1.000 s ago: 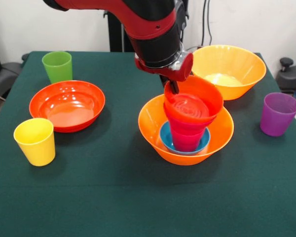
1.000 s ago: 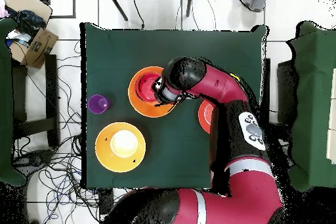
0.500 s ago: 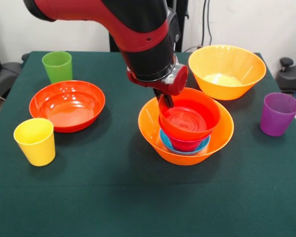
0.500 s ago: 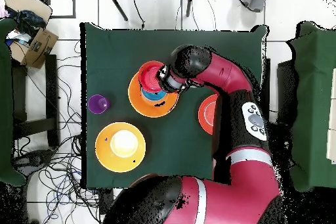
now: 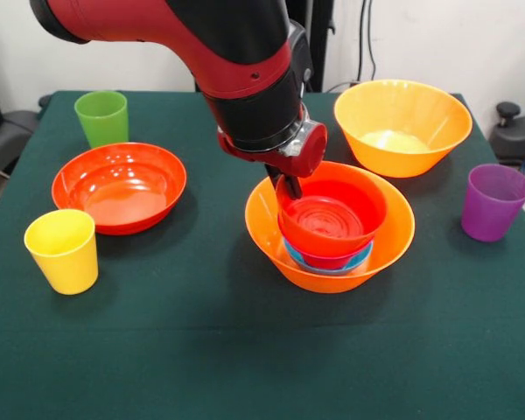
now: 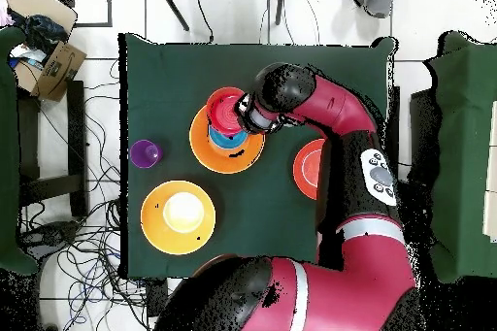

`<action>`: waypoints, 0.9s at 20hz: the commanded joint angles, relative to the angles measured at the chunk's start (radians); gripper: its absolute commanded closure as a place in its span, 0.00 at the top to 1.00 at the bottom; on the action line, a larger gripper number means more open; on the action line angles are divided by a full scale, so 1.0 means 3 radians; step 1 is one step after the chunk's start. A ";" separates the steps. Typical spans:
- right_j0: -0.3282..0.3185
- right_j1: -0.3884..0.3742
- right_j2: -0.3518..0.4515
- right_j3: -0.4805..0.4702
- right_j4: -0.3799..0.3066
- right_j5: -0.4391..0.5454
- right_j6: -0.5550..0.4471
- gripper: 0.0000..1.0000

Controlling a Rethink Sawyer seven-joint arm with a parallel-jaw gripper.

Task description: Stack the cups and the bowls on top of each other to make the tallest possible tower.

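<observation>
The tower stands in a large orange bowl [image 5: 267, 229] [image 6: 209, 155] at mid-table. Inside it sits a small blue bowl [image 5: 361, 255] [image 6: 230, 139]. A magenta piece [image 5: 328, 261] shows as a thin strip above the blue rim. On top rests a small red-orange bowl [image 5: 334, 213] [image 6: 224, 109], slightly tilted. My gripper [image 5: 290, 185] [image 6: 244, 115] is shut on that bowl's left rim in the front view. Loose on the cloth are a green cup [image 5: 101, 116], a yellow cup [image 5: 63, 249] and a purple cup [image 5: 493, 201] [image 6: 146, 153].
A wide shallow red-orange bowl [image 5: 120, 185] [image 6: 304, 168] lies between the green and yellow cups, partly under the arm in the overhead view. A second large orange bowl [image 5: 402, 122] [image 6: 178, 216] stands behind the tower, near the purple cup.
The gripper has carried the small red-orange bowl down and leftward in the front view. It now sits lower over the stack, covering most of the pink piece beneath.
</observation>
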 commanded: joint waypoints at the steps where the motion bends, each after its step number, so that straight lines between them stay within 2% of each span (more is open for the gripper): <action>1: -0.0034 0.0106 0.0156 0.0068 -0.0147 0.0069 -0.0073 0.00; 18: -0.0044 0.0141 0.0167 0.0029 -0.0154 0.0058 -0.0079 0.00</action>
